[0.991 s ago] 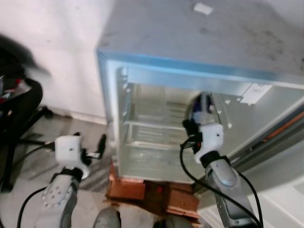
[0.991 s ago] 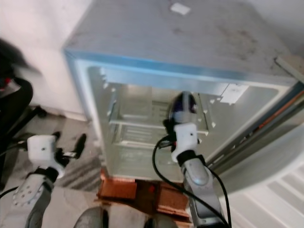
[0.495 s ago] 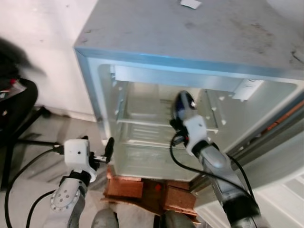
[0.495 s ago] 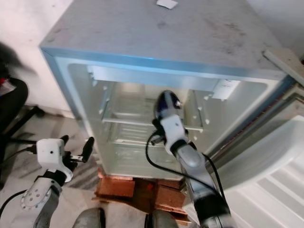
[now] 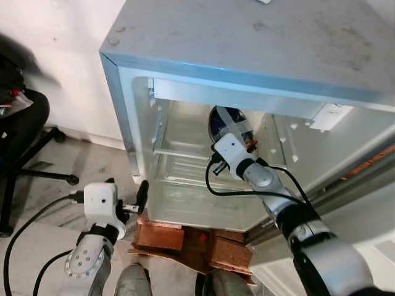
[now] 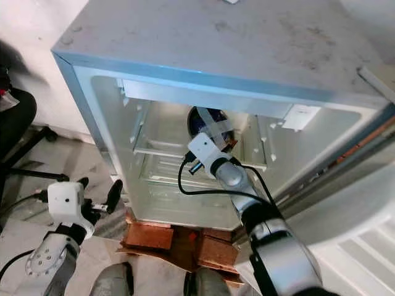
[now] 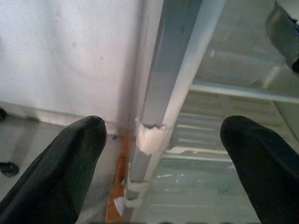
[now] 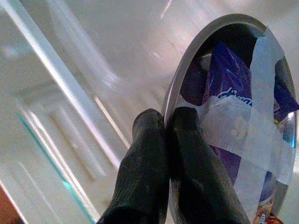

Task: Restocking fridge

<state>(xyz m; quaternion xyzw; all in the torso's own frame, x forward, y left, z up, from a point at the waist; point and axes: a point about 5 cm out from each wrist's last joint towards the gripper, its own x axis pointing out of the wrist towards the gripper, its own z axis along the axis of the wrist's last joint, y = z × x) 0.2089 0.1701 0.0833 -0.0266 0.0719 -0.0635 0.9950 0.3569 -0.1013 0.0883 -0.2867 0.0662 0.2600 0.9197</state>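
Note:
A small grey fridge [image 5: 247, 43] stands open before me, with clear shelves [image 5: 185, 154] inside. My right gripper [image 8: 166, 119] reaches into the upper compartment, shut on the rim of a metal bowl [image 8: 243, 116]. The bowl [image 5: 223, 122] holds purple packets under strips of clear tape and is tilted on its edge above the top shelf. My left gripper [image 5: 126, 186] hangs low, outside the fridge's lower left corner, open with nothing between its fingers [image 7: 70, 158]. In the left wrist view it faces the fridge's left frame edge [image 7: 159, 107].
The fridge rests on reddish-brown blocks [image 5: 185, 237]. Its white door [image 6: 364, 246] swings open at the right. A black office chair [image 5: 18, 123] stands at the left by the white wall. My feet [image 5: 133, 283] are just in front of the blocks.
My right arm has stretched further in, carrying the bowl deeper and lower into the upper compartment. The camera has shifted. The left gripper has stayed low and open.

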